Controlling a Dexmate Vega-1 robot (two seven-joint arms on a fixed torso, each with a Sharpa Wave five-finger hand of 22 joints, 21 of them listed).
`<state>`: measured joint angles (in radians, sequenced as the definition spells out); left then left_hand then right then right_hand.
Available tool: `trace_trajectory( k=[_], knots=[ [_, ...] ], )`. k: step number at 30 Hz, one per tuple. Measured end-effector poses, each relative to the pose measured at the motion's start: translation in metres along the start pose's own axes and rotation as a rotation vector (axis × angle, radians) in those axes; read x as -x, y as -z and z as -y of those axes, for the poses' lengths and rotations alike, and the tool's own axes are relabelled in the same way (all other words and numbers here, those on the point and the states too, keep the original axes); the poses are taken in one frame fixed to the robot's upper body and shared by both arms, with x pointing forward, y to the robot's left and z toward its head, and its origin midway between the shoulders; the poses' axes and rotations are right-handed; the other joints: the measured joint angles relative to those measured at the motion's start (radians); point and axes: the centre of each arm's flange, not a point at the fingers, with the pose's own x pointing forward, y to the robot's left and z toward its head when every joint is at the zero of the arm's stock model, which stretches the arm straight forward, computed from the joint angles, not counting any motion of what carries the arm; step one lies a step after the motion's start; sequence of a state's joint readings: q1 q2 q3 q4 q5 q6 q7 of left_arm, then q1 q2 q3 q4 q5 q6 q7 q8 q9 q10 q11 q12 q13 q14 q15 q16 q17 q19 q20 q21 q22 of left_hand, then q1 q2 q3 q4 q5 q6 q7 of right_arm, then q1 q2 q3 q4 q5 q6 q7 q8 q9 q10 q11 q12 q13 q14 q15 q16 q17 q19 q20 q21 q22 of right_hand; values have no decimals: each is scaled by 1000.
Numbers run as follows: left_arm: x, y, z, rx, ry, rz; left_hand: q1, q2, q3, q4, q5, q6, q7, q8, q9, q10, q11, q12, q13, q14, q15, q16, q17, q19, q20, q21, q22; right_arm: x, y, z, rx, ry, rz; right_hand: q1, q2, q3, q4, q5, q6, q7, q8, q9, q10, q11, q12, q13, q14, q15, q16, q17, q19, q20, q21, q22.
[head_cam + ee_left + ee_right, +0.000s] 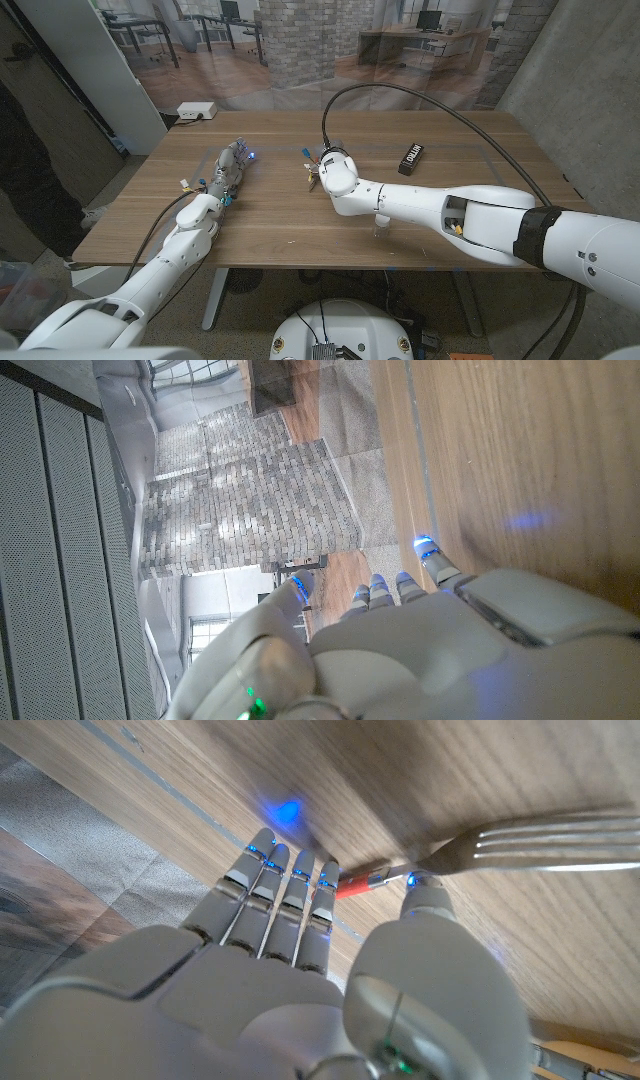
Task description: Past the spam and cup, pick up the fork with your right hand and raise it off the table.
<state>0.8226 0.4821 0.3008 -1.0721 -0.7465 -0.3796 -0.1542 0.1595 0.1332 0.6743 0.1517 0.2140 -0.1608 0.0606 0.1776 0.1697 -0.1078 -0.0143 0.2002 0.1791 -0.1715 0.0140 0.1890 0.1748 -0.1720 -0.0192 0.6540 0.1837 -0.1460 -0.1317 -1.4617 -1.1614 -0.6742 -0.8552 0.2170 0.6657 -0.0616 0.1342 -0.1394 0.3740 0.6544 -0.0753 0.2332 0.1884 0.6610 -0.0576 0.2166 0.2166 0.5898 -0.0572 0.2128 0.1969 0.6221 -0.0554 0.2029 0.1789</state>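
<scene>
Head view: white right hand [322, 170] reaching over the middle of the brown wooden table [300, 225], fingers turned down toward the far side, grip hidden from this angle; small black rectangular packet with white lettering [411, 158] lying to its right, well apart; white left hand [228, 172] held above the left part of the table, fingers stretched toward the far edge with nothing in them; white box-shaped device [197, 110] beyond the table's far left corner; dark-clothed person [25, 170] standing at the left edge

Left wrist view: left hand [400, 630] with fingers [437, 565] extended side by side along the wood, blue lights at the tips, holding nothing

Right wrist view: silver metal fork with a red handle section [520, 845] at its neck between the closing thumb and fingertips [322, 880] of the right hand [330, 970]; tines pointing away from the hand; cannot tell whether clear of the table or touching it
</scene>
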Motion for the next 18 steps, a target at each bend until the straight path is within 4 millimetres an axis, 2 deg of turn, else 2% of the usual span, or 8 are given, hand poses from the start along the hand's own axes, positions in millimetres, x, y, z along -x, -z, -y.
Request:
trace_trajectory(
  k=[3,7,10,15,18],
  knots=[
    [1,0,0,0,0,1,0,0,0,0,0,0,0,0,0,0,0,0,0,0,0,0,0,0,0,0,0,0,-1,-1,7,0,0,23,22,6,-6,12,19,-17,3,1,17,-17,0,0,10,1,0,1,-6,-5,0,0],
    [1,0,0,1,-1,1,0,0,0,0,0,0,0,0,0,0,0,0,0,0,0,0,0,0,0,0,0,0,-1,-1,18,5,-2,84,47,18,-12,30,68,-43,11,-1,47,-46,12,4,42,-2,7,3,-9,-2,0,0],
    [2,0,-1,2,-2,2,0,0,0,0,0,0,0,0,0,0,0,0,0,0,0,0,0,0,0,0,0,1,-2,-2,27,8,1,137,68,30,-20,42,95,-40,12,-1,83,-53,27,12,92,-6,28,11,-9,-2,0,0],
    [2,-1,-1,4,-4,3,0,0,0,0,0,0,0,0,0,0,0,0,0,0,0,0,0,0,0,0,0,0,-4,-4,45,20,9,241,104,36,-22,47,131,-4,23,-1,161,-54,63,41,177,-20,93,64,-9,-2,8,5],
    [2,-1,-2,5,-5,5,0,0,0,0,0,0,0,0,0,0,0,0,0,0,0,0,0,0,0,0,0,1,-6,-4,53,33,19,315,115,-2,-15,27,167,31,24,-1,238,-57,130,90,246,-36,179,160,-9,-2,22,12]
  ],
)
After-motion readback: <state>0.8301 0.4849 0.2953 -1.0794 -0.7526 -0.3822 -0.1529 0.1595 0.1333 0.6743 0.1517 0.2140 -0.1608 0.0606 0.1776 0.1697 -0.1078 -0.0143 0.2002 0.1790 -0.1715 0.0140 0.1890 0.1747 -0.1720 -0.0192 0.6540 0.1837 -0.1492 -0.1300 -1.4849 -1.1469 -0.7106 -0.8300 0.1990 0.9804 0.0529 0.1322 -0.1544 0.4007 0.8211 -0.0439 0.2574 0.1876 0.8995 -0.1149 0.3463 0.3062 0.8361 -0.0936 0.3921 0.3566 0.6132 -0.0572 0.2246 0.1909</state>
